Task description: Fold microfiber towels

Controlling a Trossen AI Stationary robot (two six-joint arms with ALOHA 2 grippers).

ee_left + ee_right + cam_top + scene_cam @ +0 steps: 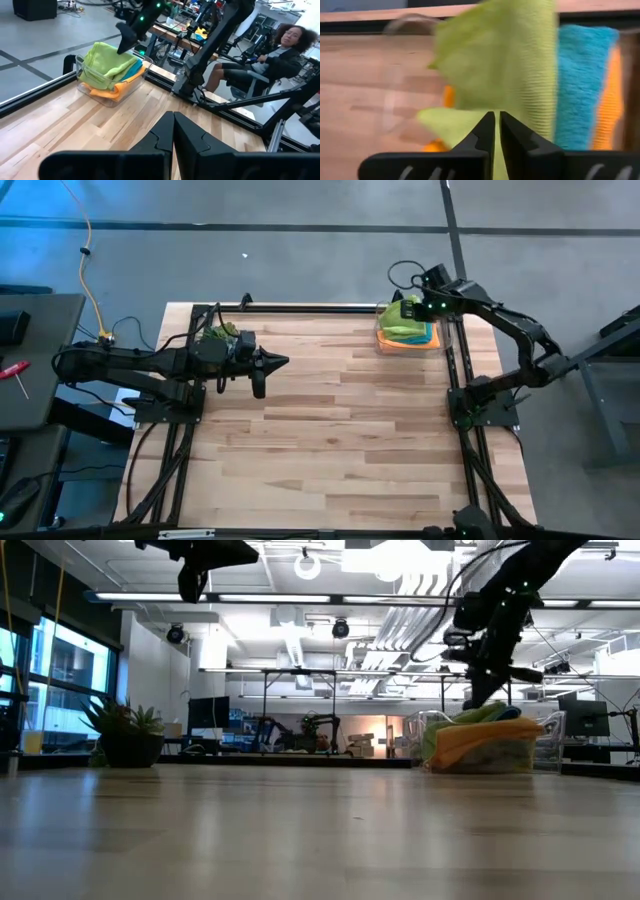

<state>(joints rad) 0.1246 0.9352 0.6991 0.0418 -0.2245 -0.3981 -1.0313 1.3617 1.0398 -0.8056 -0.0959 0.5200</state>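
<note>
1. The high view is evenly lit and fairly sharp; the table shows only faint shadows under the arms.
2. In the low view, ceiling lights glare white, the arms read as dark silhouettes, and the near tabletop is soft and out of focus.
3. The right wrist view is blurred: the lime green towel is smeared, its edges indistinct.
4. The left wrist view is bright, with daylight-like light on the floor.

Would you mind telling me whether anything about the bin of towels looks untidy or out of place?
Slightly. In the clear plastic bin the lime green towel is bunched and heaped above the rim, over the teal and orange towels. The right gripper, fingers shut, is at it. Nothing is spilled.
</note>
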